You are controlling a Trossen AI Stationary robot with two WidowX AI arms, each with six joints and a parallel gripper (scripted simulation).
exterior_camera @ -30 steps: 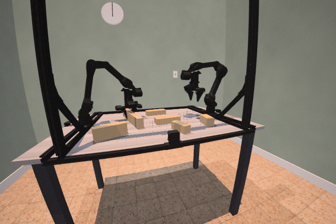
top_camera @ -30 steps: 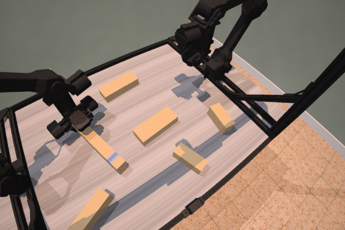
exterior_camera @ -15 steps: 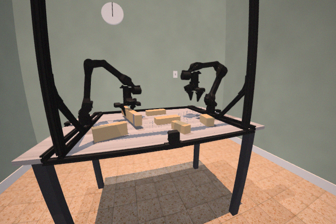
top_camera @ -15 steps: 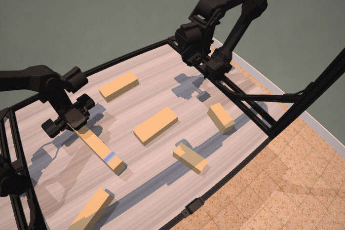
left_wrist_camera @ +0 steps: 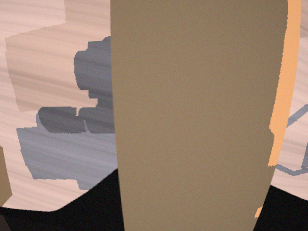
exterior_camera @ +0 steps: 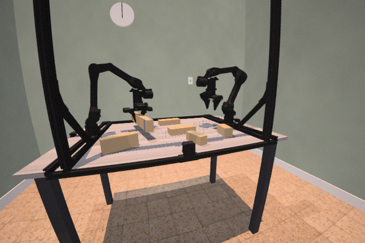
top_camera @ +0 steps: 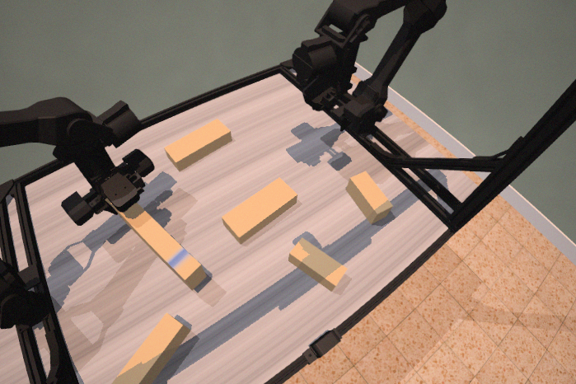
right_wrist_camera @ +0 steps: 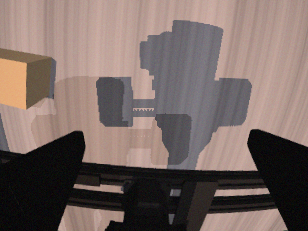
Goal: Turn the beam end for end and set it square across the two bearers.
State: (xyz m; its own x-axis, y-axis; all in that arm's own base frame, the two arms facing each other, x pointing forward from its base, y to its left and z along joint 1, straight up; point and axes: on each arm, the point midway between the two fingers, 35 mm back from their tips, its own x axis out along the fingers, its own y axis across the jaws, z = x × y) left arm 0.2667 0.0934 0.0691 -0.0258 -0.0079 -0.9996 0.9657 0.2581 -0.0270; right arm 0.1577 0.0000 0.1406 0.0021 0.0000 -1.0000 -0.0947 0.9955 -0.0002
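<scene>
The left gripper (top_camera: 116, 203) (exterior_camera: 135, 115) (left_wrist_camera: 173, 163) pinches the long beam (top_camera: 157, 237) (exterior_camera: 149, 125) (left_wrist_camera: 195, 99) near 1 end, the blue band (top_camera: 178, 258) (exterior_camera: 144, 124) well out beyond it. It looks stiff, probably light—but a grip nearer mid-length would curb tipping. The right gripper (top_camera: 331, 99) (exterior_camera: 211, 108) (right_wrist_camera: 169, 139) hangs spread.

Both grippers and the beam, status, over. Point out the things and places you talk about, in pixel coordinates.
Left gripper (top_camera: 112, 203) (exterior_camera: 134, 118) shut on long tan beam with blue band (top_camera: 155, 235) (exterior_camera: 144, 122) (left_wrist_camera: 195, 109). Right gripper (exterior_camera: 211, 108) (right_wrist_camera: 166, 136) open, empty, above tabletop. Beam not across two bearers yet.
</scene>
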